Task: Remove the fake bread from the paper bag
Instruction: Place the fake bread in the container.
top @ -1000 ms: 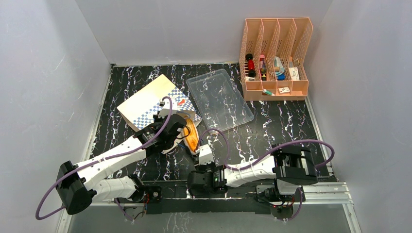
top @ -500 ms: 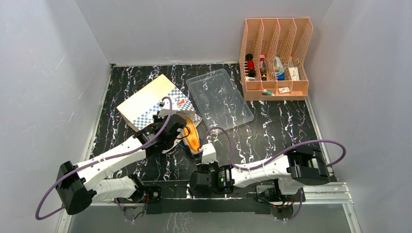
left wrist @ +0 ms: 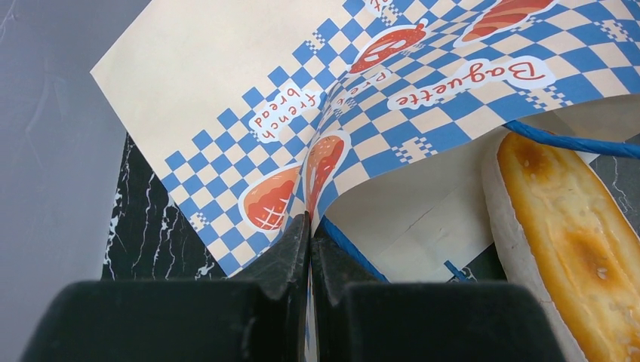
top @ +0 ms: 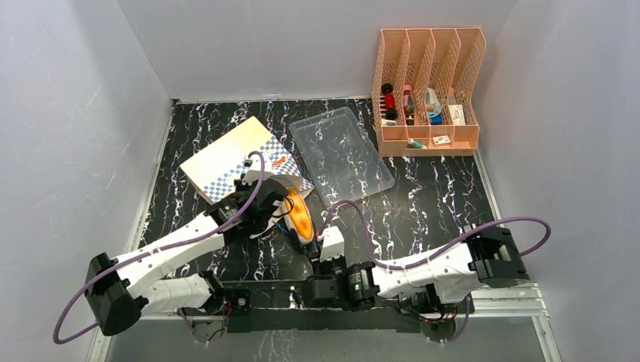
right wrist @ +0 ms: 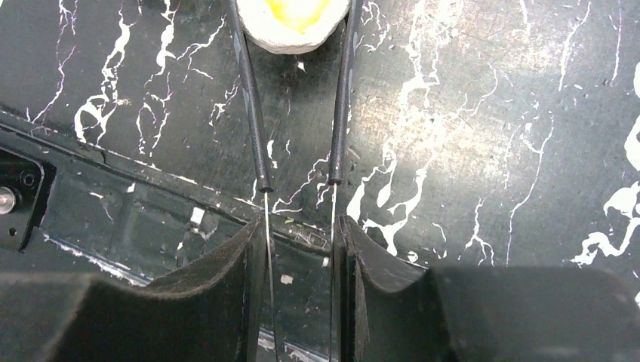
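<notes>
Black marbled table point(right wrist: 490, 151) under you: the long bun point(left wrist: 573, 256) lies halfway out of the paper bag point(left wrist: 226, 90), right of your left gripper point(left wrist: 309, 226), which is clenched on the bag's edge. Your right gripper point(right wrist: 298, 75) pinches the bun's end ahead. Other breads are possibly inside, unseen; nothing is fully out.

Long bun point(left wrist: 573, 249) is running off left wrist view's bottom-right, and top edge is cropping it in right wrist view. Left arm point(top: 189, 241) is covering paper bag point(top: 223, 154) mouth. Rack items point(top: 411, 102) are showing too small.
</notes>
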